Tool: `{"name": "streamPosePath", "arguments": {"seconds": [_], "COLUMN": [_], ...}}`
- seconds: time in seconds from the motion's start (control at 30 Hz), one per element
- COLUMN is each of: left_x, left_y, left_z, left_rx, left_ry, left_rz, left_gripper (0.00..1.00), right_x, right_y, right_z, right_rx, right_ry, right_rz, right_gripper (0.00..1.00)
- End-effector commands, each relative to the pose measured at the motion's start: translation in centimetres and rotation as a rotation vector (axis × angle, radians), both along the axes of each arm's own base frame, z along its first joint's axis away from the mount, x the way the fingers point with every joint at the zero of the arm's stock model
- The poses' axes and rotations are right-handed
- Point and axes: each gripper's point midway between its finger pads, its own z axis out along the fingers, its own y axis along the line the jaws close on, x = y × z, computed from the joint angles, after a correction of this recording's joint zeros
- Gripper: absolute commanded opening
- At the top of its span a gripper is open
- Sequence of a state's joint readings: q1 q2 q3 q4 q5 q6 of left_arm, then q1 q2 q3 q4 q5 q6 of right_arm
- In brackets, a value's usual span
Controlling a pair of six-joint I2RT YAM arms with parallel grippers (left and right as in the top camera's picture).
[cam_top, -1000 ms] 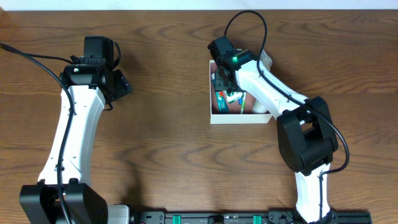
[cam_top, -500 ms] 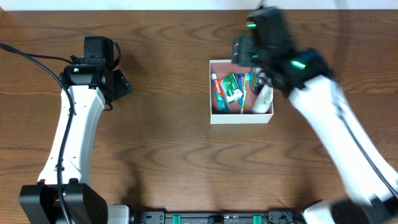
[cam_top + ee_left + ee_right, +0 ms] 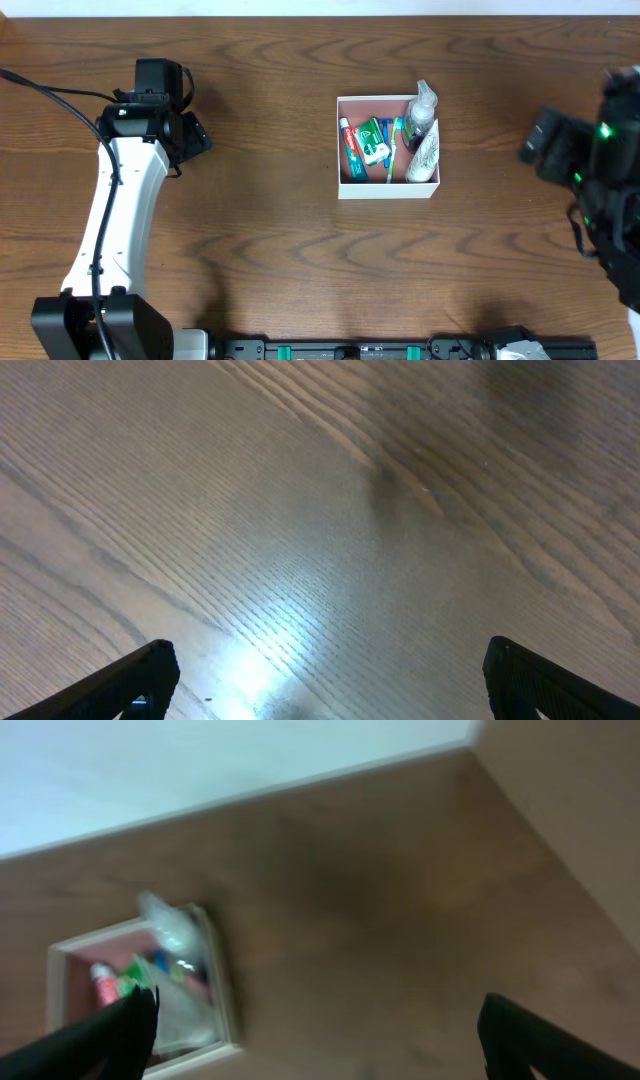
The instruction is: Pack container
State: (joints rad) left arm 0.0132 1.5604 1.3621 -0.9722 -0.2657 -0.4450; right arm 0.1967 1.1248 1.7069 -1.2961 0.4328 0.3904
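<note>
container [image 3: 388, 193] square w/ table edges, toothbrush [image 3: 392, 150] lengthwise

The container [image 3: 388, 190] sits on the table [image 3: 280, 240], right of centre, toward the far side. Inside it, a toothpaste tube [image 3: 350, 147] lies at the left, a toothbrush [image 3: 392, 150] beside it, and a bottle [image 3: 421, 112] at the right wall.

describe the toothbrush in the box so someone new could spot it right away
On the wooden table find the square white container, upper centre. The toothbrush lies lengthwise in its middle, between the red toothpaste tube and the white bottles; it alone is a thin green-and-blue stick.
</note>
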Motion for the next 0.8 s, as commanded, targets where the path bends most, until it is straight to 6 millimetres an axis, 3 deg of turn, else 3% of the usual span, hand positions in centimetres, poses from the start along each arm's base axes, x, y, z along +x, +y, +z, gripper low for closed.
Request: {"name": "streamPosePath", "arguments": {"seconds": [0.0, 0.2, 0.53, 0.77], "left_x": [-0.2, -0.2, -0.2, -0.2], "left_y": [0.3, 0.3, 0.3, 0.3], "left_z": [-0.3, -0.3, -0.3, -0.3], "left_rx": [0.011, 0.011, 0.011, 0.011], "left_ry": [0.014, 0.014, 0.013, 0.014], "left_rz": [0.010, 0.010, 0.010, 0.010], "left_gripper": [0.98, 0.98, 0.98, 0.98], "right_x": [-2.2, -4.2, -8.1, -8.6], "right_y": [-2.0, -1.3, -0.9, 0.7], "right_z": [-0.7, -3.1, -9.1, -10.1], "right_rx": [0.012, 0.081, 0.276, 0.343], "right_ry": [0.025, 0.019, -0.076, -0.039], "right_rz": [-0.114, -0.090, -0.153, -0.084], "right_gripper": [0.99, 0.99, 0.99, 0.99]}}
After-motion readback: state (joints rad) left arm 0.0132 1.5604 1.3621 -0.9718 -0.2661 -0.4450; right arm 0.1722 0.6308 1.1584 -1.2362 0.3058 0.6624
